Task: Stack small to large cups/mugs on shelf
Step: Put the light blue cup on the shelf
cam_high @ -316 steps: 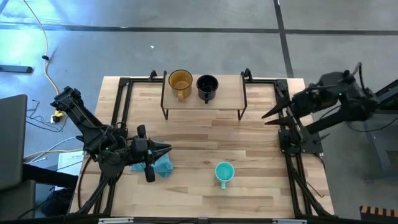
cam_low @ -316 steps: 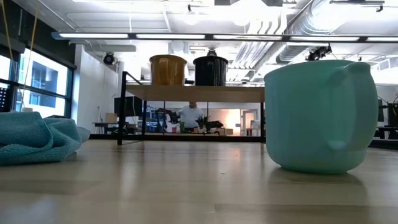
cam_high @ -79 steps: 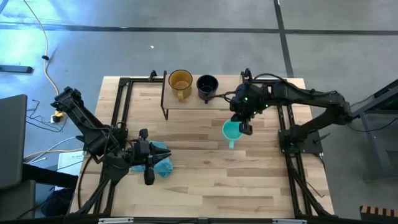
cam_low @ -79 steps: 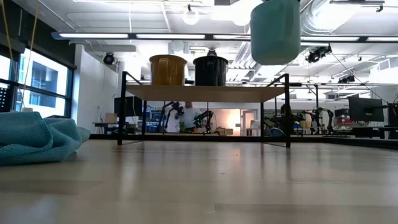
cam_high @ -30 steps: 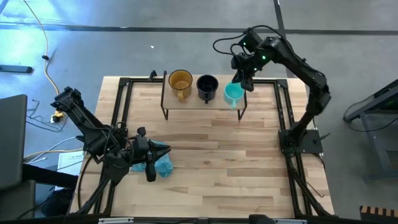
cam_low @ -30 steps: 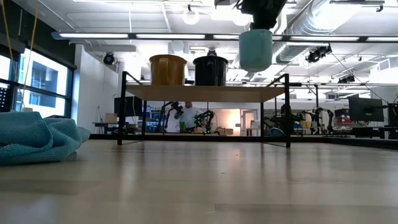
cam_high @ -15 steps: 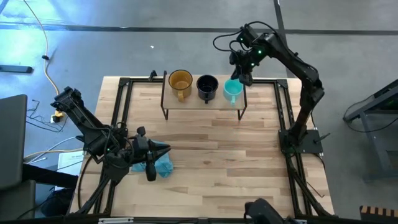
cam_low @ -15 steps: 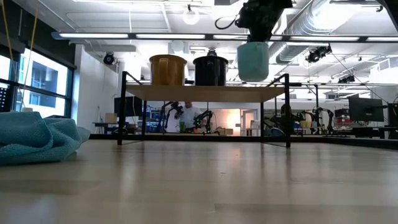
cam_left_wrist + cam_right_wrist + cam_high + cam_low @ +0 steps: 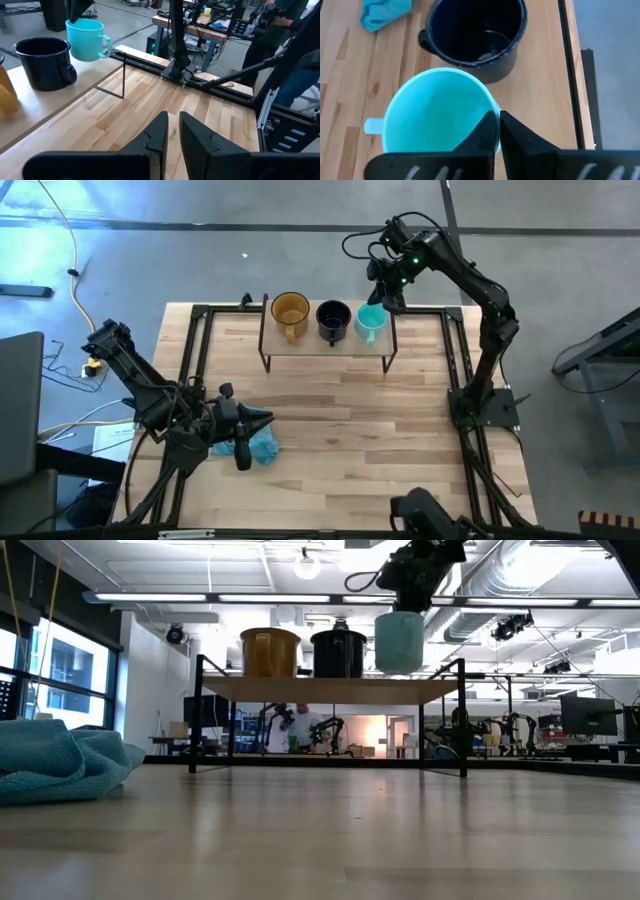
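Note:
On the shelf (image 9: 325, 340) stand the amber mug (image 9: 290, 311) and, to its right, the black mug (image 9: 333, 318); both rest on their bases. My right gripper (image 9: 384, 302) is over the shelf's right end, shut on the teal mug (image 9: 371, 323). In the low view the teal mug (image 9: 400, 640) hangs just above the board (image 9: 330, 690), right of the black mug (image 9: 338, 653). My left gripper (image 9: 258, 420) waits shut near the table's left near side, over the blue cloth (image 9: 262, 446). My right gripper pinches the teal mug's rim (image 9: 487, 111), one finger inside the cup and one outside, on the side roughly opposite the handle (image 9: 371, 125). The fingers come from above, slanting in from the far right. The mug hangs upright below them, close over the shelf board; whether it touches the board I cannot tell.
The shelf stands at the table's far edge between black frame rails (image 9: 195, 350). The wide wooden tabletop (image 9: 340, 420) lies before it. A dark shape (image 9: 420, 515) shows at the table's near edge. A person (image 9: 280, 20) stands in the room beyond.
My right gripper has come down and a little toward the table's left, and has carried the teal mug from the tabletop before the shelf to just over the board, closer to the black mug. It has closed on the mug. A dark shape has come in at the near edge.

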You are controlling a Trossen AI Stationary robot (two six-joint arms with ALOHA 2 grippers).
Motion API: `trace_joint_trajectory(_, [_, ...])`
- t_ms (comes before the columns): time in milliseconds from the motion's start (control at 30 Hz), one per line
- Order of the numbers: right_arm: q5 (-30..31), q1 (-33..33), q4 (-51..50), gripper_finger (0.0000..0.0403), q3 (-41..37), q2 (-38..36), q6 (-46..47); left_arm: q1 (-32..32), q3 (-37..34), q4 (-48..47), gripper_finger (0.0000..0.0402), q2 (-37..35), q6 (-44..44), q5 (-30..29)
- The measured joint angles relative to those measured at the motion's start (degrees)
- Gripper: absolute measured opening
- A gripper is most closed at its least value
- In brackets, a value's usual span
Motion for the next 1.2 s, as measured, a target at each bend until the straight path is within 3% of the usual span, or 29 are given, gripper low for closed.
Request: trace_joint_trajectory(1200, [-0.23,-1.65,-1.2,0.0,-0.02,3.52,-1.74,0.0,0.0,-1.68,0.0037,0.0,-3.75,-0.86])
